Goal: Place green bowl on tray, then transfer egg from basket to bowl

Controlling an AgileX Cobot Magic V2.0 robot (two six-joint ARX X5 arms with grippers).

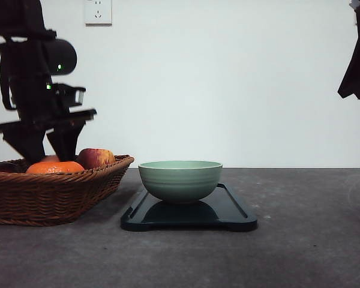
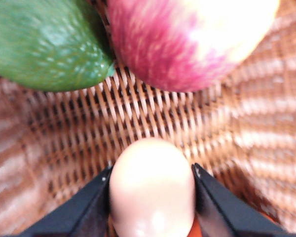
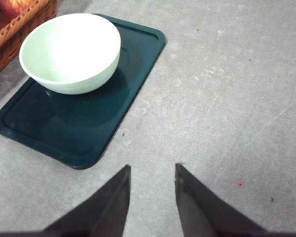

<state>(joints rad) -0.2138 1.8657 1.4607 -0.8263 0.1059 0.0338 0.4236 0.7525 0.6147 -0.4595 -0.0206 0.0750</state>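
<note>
The pale egg (image 2: 153,190) lies low in the wicker basket (image 2: 138,118), and my left gripper (image 2: 152,170) is shut on it, one dark finger pressing each side. In the front view the left arm (image 1: 39,120) reaches down into the basket (image 1: 48,195) at the left. The green bowl (image 1: 180,179) stands upright and empty on the black tray (image 1: 189,217) at the table's centre. My right gripper (image 3: 153,168) hovers open above bare table beside the tray (image 3: 89,128) and bowl (image 3: 71,52), holding nothing.
The basket also holds a red-yellow apple (image 2: 187,39), a green fruit (image 2: 44,44) and an orange (image 1: 55,167), all close to the egg. The right arm (image 1: 355,60) hangs high at the right. Grey tabletop (image 1: 306,228) stretches right of the tray.
</note>
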